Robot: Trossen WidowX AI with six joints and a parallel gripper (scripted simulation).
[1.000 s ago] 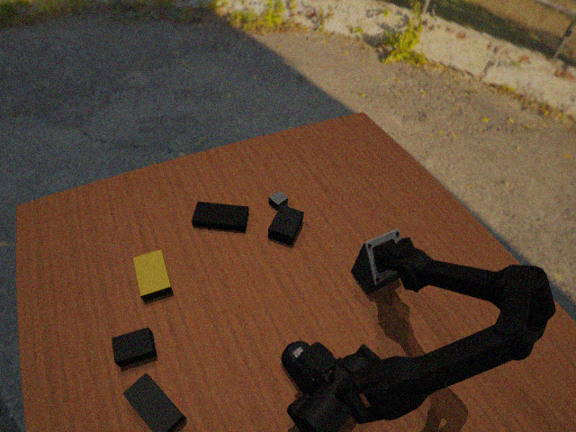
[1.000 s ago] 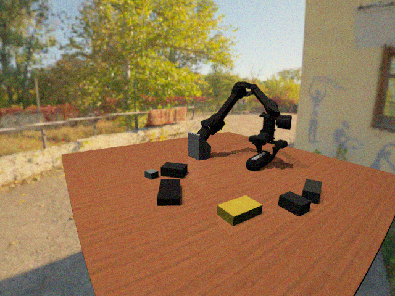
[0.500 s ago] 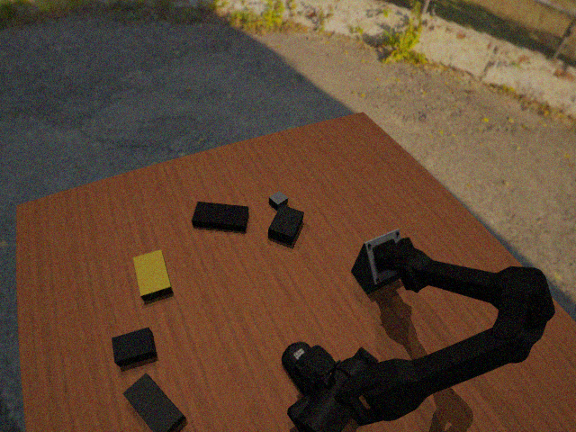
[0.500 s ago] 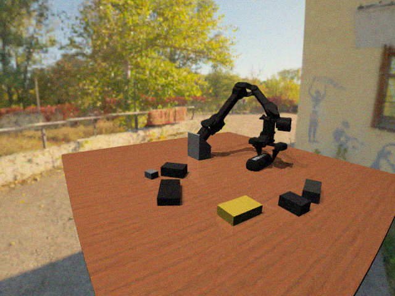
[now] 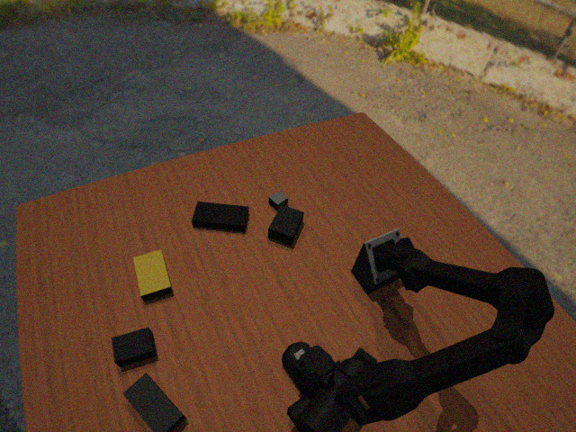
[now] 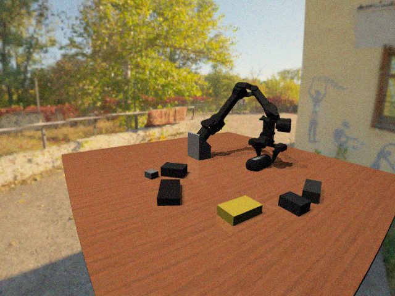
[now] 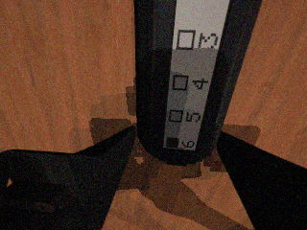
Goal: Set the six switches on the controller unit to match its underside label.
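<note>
The controller unit (image 5: 292, 360) (image 6: 253, 164) (image 7: 154, 72) lies on the bench with its label side up, so its switches are hidden. In the wrist view its pale label (image 7: 199, 62) shows squares 3, 4 and 5 empty and square 6 filled; squares 1 and 2 are outside the view. My gripper (image 6: 266, 158) (image 7: 174, 132) is open and points down over the unit's number 6 end. One fingertip is on each side of the unit, close to its sides; whether they touch it is unclear.
A yellow block (image 5: 152, 274) (image 6: 239, 206) lies beyond the unit. Two dark blocks (image 5: 134, 346) (image 5: 154, 401) lie to one side. Two black blocks (image 5: 220, 216) (image 5: 285, 225) and a small grey block (image 5: 278, 199) lie farther off, toward the arm's base mount (image 6: 194, 146).
</note>
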